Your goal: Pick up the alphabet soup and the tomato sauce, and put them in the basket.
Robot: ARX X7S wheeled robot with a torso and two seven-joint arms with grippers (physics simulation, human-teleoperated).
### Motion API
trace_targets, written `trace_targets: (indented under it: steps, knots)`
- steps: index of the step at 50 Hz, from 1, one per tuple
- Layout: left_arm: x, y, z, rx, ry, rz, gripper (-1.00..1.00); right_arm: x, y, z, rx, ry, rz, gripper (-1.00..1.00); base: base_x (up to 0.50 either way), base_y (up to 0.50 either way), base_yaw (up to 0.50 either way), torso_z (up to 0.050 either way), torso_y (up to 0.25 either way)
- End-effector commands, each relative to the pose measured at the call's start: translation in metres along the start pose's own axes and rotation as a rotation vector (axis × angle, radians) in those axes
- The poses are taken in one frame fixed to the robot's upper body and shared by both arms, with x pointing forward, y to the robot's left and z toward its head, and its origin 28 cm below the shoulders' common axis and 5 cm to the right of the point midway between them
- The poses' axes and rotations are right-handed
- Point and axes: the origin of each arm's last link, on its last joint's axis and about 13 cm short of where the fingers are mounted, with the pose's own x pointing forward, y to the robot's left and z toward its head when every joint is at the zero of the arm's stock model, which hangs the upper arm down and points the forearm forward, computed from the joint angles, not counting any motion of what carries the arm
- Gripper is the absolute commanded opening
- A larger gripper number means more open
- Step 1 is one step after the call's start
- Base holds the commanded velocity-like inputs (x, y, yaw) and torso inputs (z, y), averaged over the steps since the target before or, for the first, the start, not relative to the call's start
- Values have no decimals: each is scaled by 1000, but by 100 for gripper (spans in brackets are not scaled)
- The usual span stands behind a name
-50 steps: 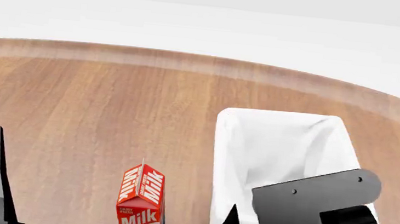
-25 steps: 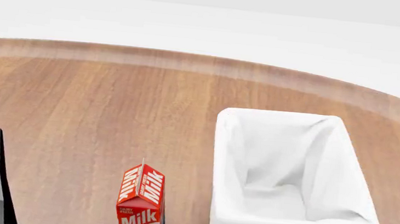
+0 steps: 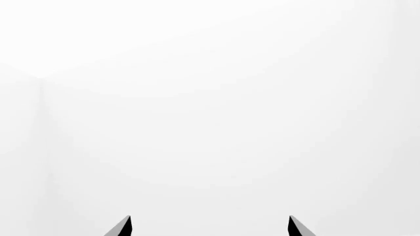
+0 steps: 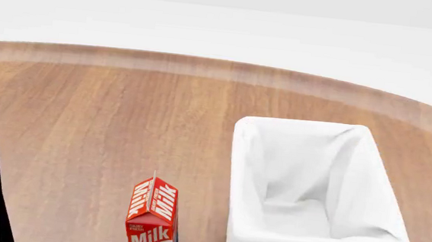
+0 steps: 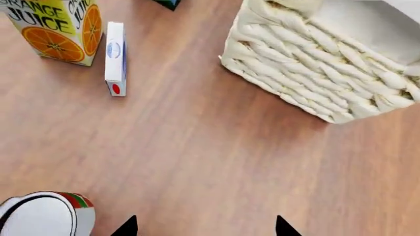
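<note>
On the head view the basket sits on the wooden worktop at the right, its white cloth lining folded over the rim and nothing visible inside it. A red milk carton stands upright just to its left, apart from it.

The left pincer shows in its own wrist camera only as two dark tips set wide apart, with nothing between them and a plain white background beyond. One tip also pokes up at the lower left of the head view.

The right pincer looks down on the worktop, its two dark tips spread wide and holding nothing. The woven wicker side of the basket fills one corner of that picture. The tomato sauce stands upright near one tip, pale top toward the camera with a sliver of red and green label; it is not touched, and it is well apart from the basket. Farther off stand an orange juice carton and, just beside it, a small white box lying flat. The alphabet soup is not visible in any view.
</note>
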Motion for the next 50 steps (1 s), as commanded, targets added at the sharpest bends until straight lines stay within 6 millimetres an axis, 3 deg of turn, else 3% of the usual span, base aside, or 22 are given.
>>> trace_targets:
  steps: [1,27,50]
  knots:
    - [-1,0,0,0,0,2,100,-1,4,-7,-27,31,23,100,0,0,0,0,0]
    - [0,0,1,0,0,-1,100,-5,13,-18,-92,45,82,100,0,0,0,0,0]
    - [0,0,1,1,0,-1,100,7,15,-28,-107,69,65,100,0,0,0,0,0]
